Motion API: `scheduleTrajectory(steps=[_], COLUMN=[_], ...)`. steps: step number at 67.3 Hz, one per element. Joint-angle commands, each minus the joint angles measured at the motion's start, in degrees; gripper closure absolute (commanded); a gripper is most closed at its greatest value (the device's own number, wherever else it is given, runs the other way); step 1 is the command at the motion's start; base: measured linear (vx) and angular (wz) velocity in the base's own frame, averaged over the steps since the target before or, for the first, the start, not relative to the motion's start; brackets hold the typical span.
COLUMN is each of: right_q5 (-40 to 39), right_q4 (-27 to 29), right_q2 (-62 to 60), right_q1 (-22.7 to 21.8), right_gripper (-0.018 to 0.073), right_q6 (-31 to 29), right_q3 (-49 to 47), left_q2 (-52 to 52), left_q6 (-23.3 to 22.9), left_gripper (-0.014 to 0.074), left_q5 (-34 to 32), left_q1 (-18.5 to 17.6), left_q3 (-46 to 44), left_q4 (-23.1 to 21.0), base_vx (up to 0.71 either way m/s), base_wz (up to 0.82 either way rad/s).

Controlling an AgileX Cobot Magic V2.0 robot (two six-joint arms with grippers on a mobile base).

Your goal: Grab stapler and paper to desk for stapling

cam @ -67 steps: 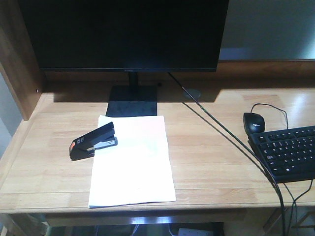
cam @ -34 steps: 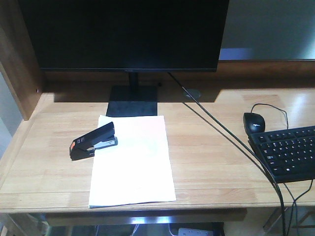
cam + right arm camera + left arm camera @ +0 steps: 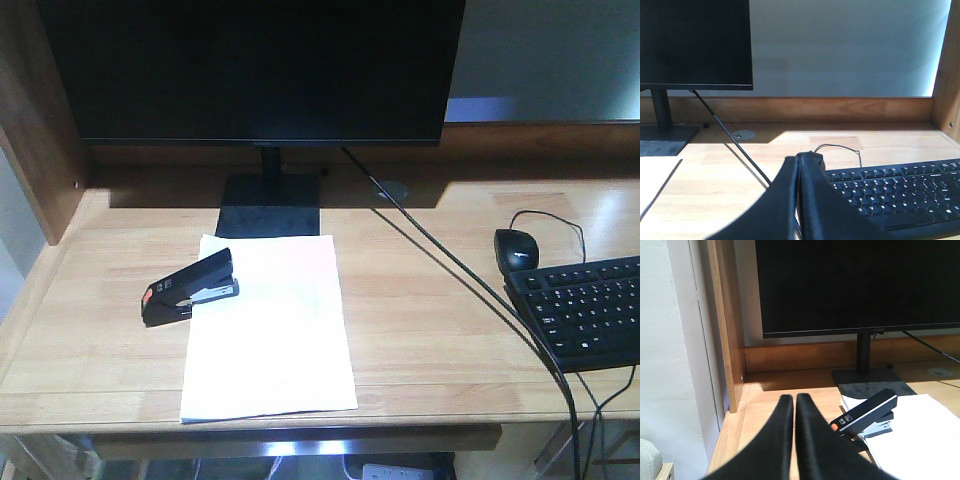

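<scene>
stapler (image 3: 190,288) on paper (image 3: 268,330) corner | desk (image 3: 430,330) | left gripper (image 3: 794,401) closed empty | right gripper (image 3: 799,160) closed empty

Desk (image 3: 430,330) carries paper (image 3: 268,330), monitor (image 3: 265,70), keyboard (image 3: 585,310), mouse (image 3: 516,248).

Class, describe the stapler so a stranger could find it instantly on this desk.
Start at the big dark monitor; just before its stand lies a white paper. The stapler sits across that sheet's upper left edge. It is small and black with an orange end, unlike the mouse far right.
</scene>
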Motion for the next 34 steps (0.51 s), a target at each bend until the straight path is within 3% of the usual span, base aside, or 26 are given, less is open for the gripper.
scheduleTrajectory(steps=[1,34], right_q5=[-3.9,-4.21], right_q4=[-0.38,-0.38], right_q2=[-0.59,-0.54], right_q1=[-0.28,-0.34], right_gripper=[0.0568,0.0568], right_q6=[-0.2,-0.14], right_q3=[1.23,1.23], left_q2=[-0.79,-0.79], left_q6=[-0.01,-0.01], left_gripper=[0.0603,0.0603], left_q5=[-4.09,-4.09], left_q1=[-0.42,-0.42], left_q3=[0.8,0.8], left_q4=[-0.1,-0.1], base_vx=[0.0,0.0], base_wz=[0.0,0.0])
